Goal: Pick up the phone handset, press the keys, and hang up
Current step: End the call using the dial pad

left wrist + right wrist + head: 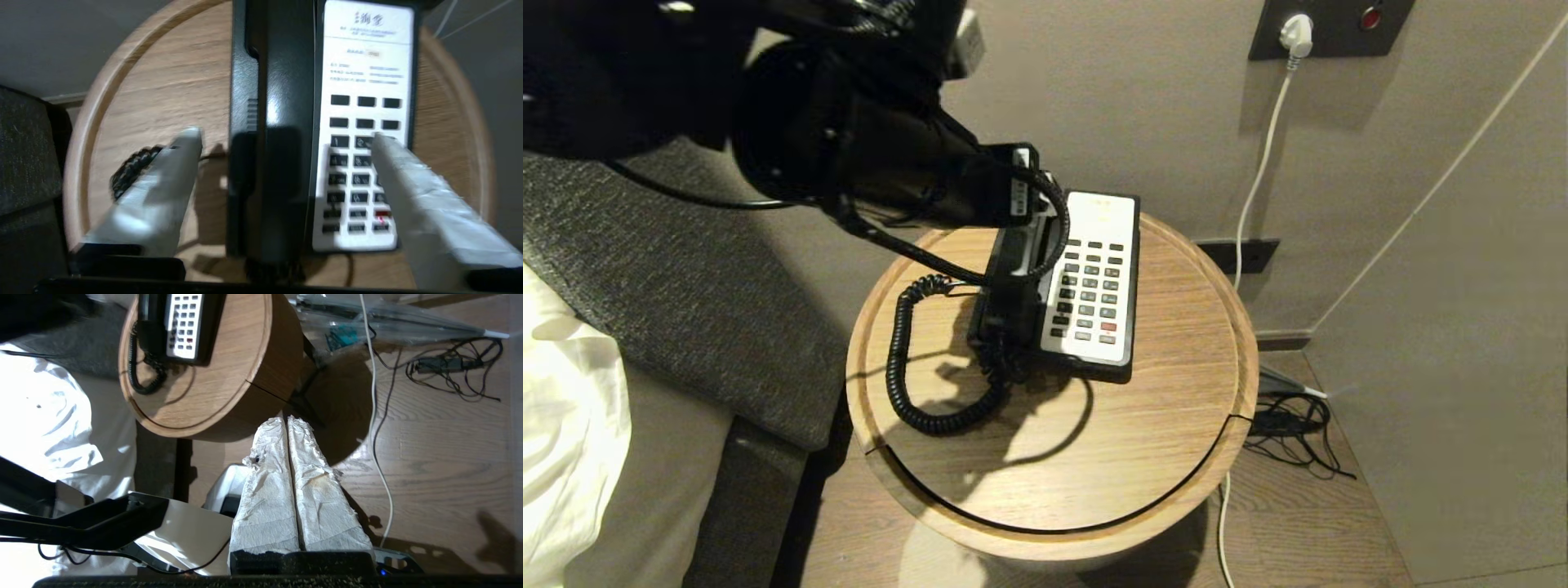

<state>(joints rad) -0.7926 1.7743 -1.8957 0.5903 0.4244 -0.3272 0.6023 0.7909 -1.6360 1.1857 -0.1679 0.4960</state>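
Head view: the phone handset (1005, 302) lies in its cradle on the phone base (1094, 278), near the far edge of the round table (1176, 425); the left arm hides its upper half.

Left wrist view: the left gripper (286, 139) straddles the handset, jaws wide apart, holding nothing. A careless move could knock it askew or press keys.

Right wrist view: the right gripper (288, 422) hangs beside the table, fingers together, empty.

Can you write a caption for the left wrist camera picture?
Open left gripper straddles the phone handset lying on the phone base atop a round wooden table.
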